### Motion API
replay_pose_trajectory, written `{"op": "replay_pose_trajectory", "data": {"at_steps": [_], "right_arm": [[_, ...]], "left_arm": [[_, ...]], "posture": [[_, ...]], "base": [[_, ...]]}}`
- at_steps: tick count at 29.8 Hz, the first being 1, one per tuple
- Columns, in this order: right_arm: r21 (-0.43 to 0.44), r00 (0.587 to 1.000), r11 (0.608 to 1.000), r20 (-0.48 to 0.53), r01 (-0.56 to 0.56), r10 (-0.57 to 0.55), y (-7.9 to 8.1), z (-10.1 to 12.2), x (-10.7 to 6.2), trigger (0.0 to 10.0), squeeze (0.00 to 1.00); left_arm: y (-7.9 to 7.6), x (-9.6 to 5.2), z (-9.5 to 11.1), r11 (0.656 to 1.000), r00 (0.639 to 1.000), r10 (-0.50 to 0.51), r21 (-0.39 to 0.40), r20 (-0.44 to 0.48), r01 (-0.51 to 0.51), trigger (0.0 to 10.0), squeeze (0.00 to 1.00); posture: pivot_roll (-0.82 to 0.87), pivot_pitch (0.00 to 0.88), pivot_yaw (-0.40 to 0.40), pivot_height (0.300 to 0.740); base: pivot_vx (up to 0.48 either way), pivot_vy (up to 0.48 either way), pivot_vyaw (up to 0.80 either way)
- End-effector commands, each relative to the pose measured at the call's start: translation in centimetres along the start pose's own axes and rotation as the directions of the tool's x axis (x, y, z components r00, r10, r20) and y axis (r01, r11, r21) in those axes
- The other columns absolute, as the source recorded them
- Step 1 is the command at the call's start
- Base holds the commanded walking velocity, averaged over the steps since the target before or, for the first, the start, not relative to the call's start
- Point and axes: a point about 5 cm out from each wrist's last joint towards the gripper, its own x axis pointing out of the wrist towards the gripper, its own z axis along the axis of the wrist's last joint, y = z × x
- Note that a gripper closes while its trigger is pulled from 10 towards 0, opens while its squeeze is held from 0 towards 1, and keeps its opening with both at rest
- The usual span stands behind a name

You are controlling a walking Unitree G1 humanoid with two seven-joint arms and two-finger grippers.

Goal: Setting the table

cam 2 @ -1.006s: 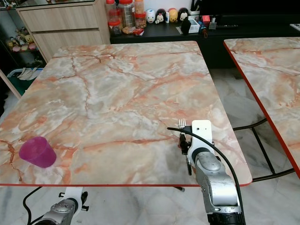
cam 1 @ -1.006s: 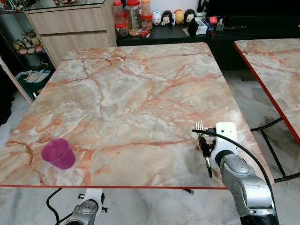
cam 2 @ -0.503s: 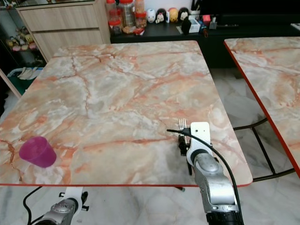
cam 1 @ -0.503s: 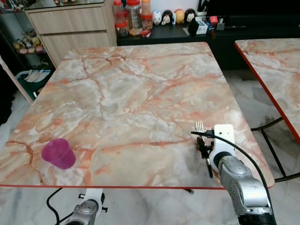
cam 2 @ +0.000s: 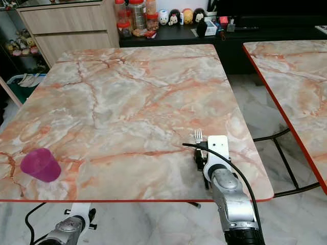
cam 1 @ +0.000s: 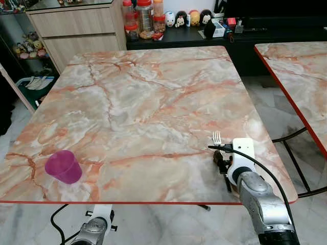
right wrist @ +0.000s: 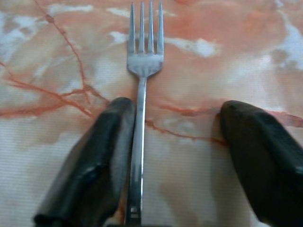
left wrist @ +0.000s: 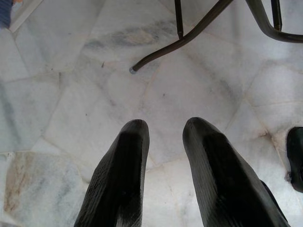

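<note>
Marble table point(cam 1: 143, 102): cup point(cam 1: 63, 166) at 8 o'clock, fork point(right wrist: 141, 109) at 5, laid; right gripper point(right wrist: 175, 156) spread. Plate outstanding.

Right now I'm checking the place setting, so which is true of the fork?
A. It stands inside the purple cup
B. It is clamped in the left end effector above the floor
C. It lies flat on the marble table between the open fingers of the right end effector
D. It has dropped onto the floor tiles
C: the fork lies on the table, beside one finger of the spread right end effector.
</note>
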Motion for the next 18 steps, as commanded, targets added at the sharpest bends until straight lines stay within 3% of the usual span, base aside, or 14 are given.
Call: {"op": "replay_pose_trajectory", "data": {"at_steps": [1, 18], "right_arm": [[-0.002, 1.0, 1.0, 0.01, -0.014, 0.014, 0.3, 0.41, 0.17, 0.0, 0.0], [-0.004, 0.999, 1.0, 0.036, -0.026, 0.026, 0.45, 0.96, 0.41, 0.0, 0.0]], "left_arm": [[0.01, 0.0, -0.11, 1.0, 1.0, -0.005, 0.01, -0.013, 0.005, 10.0, 0.0], [-0.05, 0.02, -0.04, 1.0, 1.0, -0.008, 0.008, -0.012, 0.008, 10.0, 0.0]], "posture": [[-0.09, 0.08, 0.057, 0.74], [-0.09, 0.079, 0.053, 0.74]], "base": [[0.0, 0.0, 0.0], [0.0, 0.0, 0.0]]}}
